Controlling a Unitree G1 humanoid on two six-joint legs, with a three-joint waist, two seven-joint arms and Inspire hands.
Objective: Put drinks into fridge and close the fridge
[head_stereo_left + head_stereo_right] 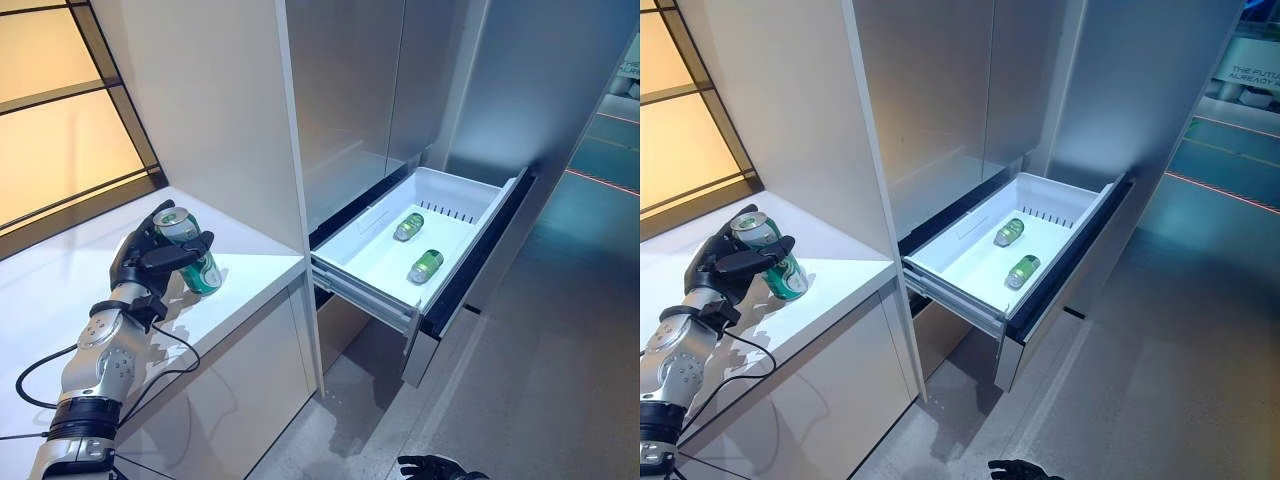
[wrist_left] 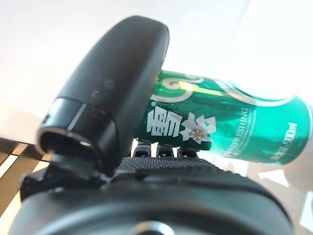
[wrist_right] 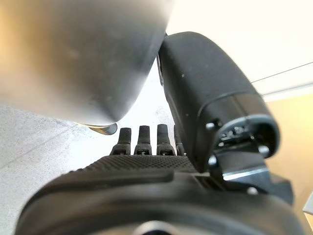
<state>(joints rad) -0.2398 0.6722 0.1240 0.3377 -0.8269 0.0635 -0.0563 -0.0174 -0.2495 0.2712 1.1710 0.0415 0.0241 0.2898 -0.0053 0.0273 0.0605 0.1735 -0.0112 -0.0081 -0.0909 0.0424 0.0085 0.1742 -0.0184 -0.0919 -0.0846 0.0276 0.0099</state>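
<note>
- Left eye view: my left hand (image 1: 150, 262) is wrapped round a green aluminium drink can (image 1: 190, 252) on the white counter (image 1: 60, 270); the white pull-out fridge drawer (image 1: 345, 272) at 3 o'clock holds two more green cans (image 1: 408, 226).
- Left wrist view: thumb (image 2: 112, 93) across the can; it sits tilted, so I judge it could slip during transfer.
- Right wrist view: my right hand (image 3: 195, 142) hangs idle, fingers straight.

1. Green can (image 2: 230, 132), held in the left hand (image 1: 150, 262): large white characters on the side, with a white snowflake mark just beside them.
2. Same can: a line of small white capitals along the body, and a smaller volume marking in figures near its end.
3. Two green cans (image 1: 408, 226) (image 1: 426, 266) lying in the open fridge drawer (image 1: 365, 285): print too small to read.
4. Teal panel (image 1: 1250, 70) far back on the right: two lines of white capitals, partly cut off.
</note>
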